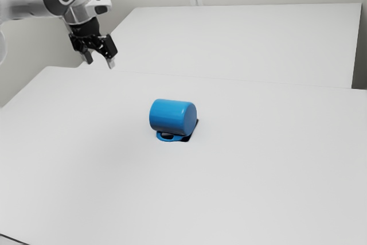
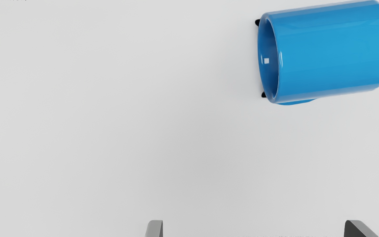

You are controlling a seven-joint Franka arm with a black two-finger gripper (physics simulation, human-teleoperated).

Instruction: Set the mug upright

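In the exterior view my gripper [image 1: 100,62] hangs above the table at the upper left, apart from the mug. The blue mug [image 1: 170,116] lies on its side near the middle, its closed base toward the exterior view's right and its handle low against the table. The wrist view shows the mug [image 2: 331,52] with its open mouth and dark inside visible; most of the handle is hidden under the body. My gripper [image 2: 253,227] is open, its two fingertips wide apart with nothing between them.
A white table [image 1: 172,199] carries the mug. Small black pieces [image 2: 264,94] show beside the mug's rim, and a dark patch lies by the handle in the exterior view. Behind the table, a second white surface [image 1: 246,38] extends toward the wall.
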